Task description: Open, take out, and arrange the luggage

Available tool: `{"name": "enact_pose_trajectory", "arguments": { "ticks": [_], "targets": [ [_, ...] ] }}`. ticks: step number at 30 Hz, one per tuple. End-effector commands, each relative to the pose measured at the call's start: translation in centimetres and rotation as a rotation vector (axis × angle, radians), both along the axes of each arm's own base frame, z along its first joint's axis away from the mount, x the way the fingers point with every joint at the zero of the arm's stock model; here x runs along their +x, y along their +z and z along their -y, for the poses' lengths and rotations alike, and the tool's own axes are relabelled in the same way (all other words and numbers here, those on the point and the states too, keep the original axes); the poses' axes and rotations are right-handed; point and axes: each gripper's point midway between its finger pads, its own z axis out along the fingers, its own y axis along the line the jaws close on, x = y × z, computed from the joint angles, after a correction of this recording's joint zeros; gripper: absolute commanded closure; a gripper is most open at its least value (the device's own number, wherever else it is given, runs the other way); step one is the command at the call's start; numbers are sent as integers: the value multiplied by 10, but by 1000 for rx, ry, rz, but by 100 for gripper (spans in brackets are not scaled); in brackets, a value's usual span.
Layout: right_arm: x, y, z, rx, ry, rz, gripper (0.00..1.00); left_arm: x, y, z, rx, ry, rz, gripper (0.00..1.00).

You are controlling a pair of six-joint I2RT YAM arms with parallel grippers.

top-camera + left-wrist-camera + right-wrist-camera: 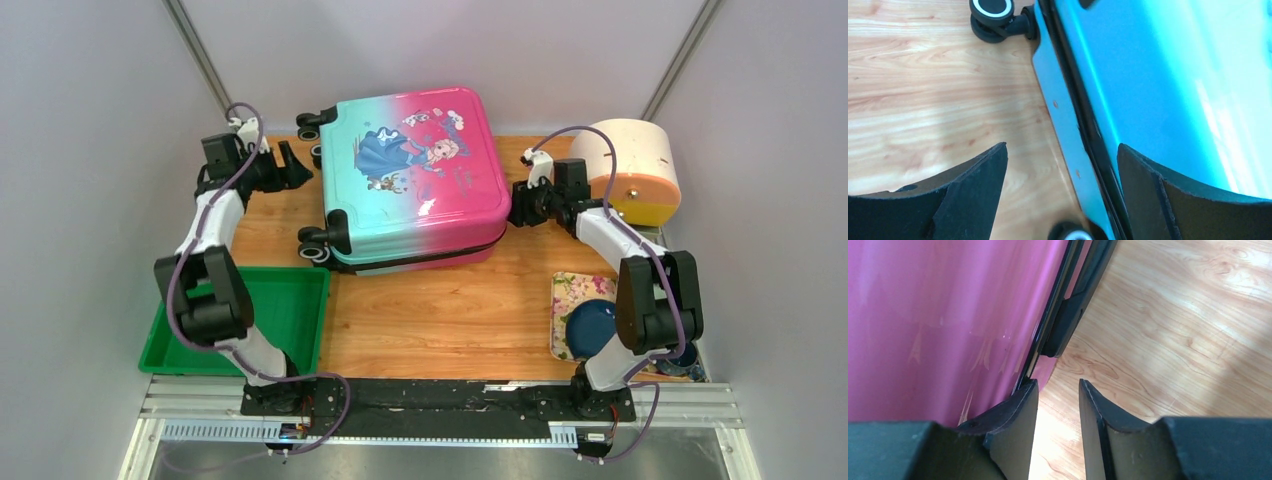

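The luggage [415,180] lies flat and closed at the back middle of the table, teal on the left, pink on the right, princess print up, black wheels facing left. My left gripper [295,165] is open and empty at its wheel side. In the left wrist view the gripper [1062,146] straddles the black seam of the teal shell [1173,75], with a wheel [993,10] beyond. My right gripper [520,205] is at the pink side. In the right wrist view it [1058,382] is narrowly open and empty, its left finger [1015,410] against the seam of the pink shell [948,315].
A green plastic tray [290,310] sits at the front left under the left arm. A cream-and-orange round container [630,165] stands at the back right, just behind the right arm. A floral tray [570,295] with a dark blue plate [592,325] lies at the front right.
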Motion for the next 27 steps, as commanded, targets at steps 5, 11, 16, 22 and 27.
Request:
{"name": "enact_pose_trajectory", "arguments": {
  "ticks": [5, 11, 16, 22, 27],
  "targets": [
    [-27, 36, -52, 151, 163, 0, 59, -116, 13, 18, 33, -124, 13, 10],
    [-27, 44, -55, 142, 168, 8, 56, -161, 4, 15, -56, -37, -29, 10],
    [-29, 48, -50, 133, 142, 15, 56, -186, -1, -6, -177, 155, -4, 11],
    [-40, 42, -58, 138, 159, -6, 56, -224, -57, 7, -258, 285, -102, 14],
    [-48, 42, -72, 135, 192, -5, 55, -222, -69, 30, -424, 272, -59, 16]
  ]
}}
